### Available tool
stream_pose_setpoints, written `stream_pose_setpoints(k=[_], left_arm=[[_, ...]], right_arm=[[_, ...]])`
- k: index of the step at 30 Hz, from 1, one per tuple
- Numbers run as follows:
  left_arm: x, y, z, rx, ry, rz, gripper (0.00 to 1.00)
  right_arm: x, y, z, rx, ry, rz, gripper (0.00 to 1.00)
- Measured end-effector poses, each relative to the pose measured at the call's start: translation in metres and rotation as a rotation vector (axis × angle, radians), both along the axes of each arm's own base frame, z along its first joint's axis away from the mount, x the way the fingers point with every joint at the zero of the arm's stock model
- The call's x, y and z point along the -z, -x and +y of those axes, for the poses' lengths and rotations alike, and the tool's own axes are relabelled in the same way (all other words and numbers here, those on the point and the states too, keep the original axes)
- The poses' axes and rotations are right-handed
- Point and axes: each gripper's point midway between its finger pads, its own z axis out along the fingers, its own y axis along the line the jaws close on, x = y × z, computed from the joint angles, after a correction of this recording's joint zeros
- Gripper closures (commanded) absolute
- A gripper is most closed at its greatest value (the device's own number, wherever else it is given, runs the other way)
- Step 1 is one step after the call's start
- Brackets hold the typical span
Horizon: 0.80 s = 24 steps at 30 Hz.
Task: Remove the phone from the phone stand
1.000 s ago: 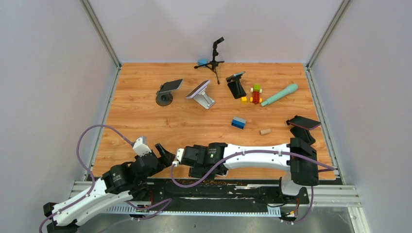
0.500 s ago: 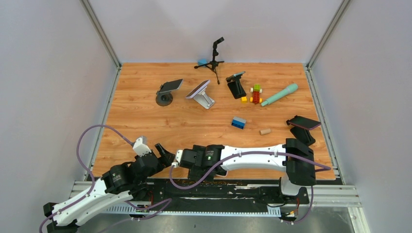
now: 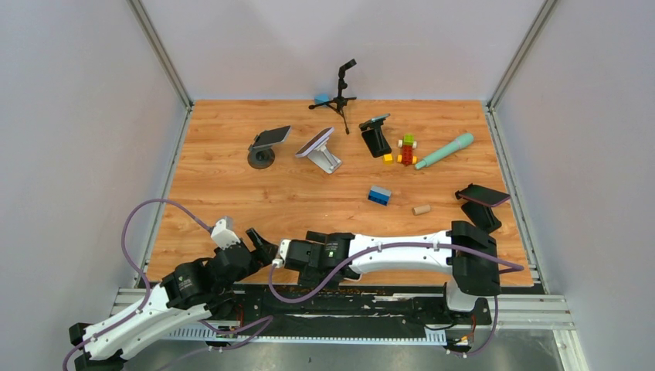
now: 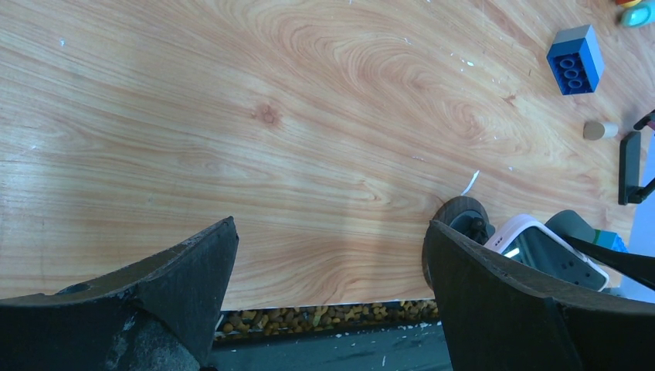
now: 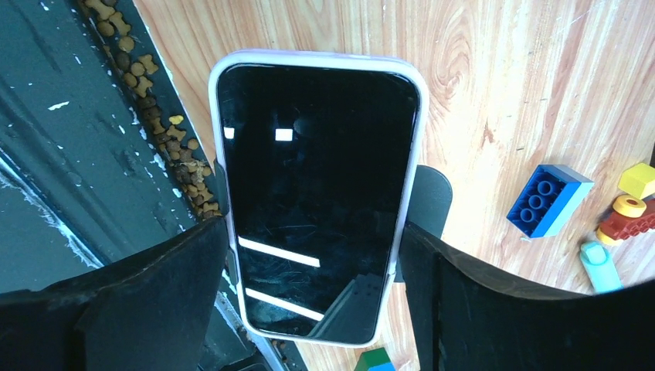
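Right gripper point(image 5: 315, 226) stays in place, jaws astride black-screened pale-cased phone point(image 5: 317, 154), grip unclear; removal not begun, phone still in black clamp stand point(image 5: 432, 197). Left gripper point(image 4: 330, 224) gapes wide, empty.

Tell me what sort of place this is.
Probably a robot test cell: a wooden tabletop walled by plain grey panels, left arm and right arm bolted at its edge, practice props like a blue brick.

The phone point(image 5: 317, 154) lies on its stand point(image 5: 432, 197) at the table's point(image 5: 502, 77) near edge, between the fingers point(image 5: 154, 294) of the right gripper point(image 5: 315, 228); 1 brick point(image 5: 548, 199) lies farther back, rightward.
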Motion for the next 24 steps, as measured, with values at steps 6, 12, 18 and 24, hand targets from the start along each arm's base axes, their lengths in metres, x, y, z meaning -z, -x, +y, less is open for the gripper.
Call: stream_pose_setpoints(k=[6, 12, 18, 24], left_arm=[[-0.0006, -0.0001, -0.0001, 0.0, 0.004, -0.002, 0.02], [-0.0006, -0.0001, -0.0001, 0.0, 0.004, -0.002, 0.02], [-0.0006, -0.0001, -0.0001, -0.001, 0.004, -0.002, 0.02], [-0.0007, -0.0001, -0.0002, -0.001, 0.005, -0.002, 0.02]], right_arm=[[0.0014, -0.0004, 0.0002, -0.003, 0.008, -0.019, 0.18], [0.0016, -0.0015, -0.0001, -0.003, 0.012, -0.033, 0.29], [0.0018, -0.0014, 0.0001, -0.005, 0.015, -0.041, 0.43], [0.0017, -0.0014, -0.0002, -0.006, 0.016, -0.041, 0.54]])
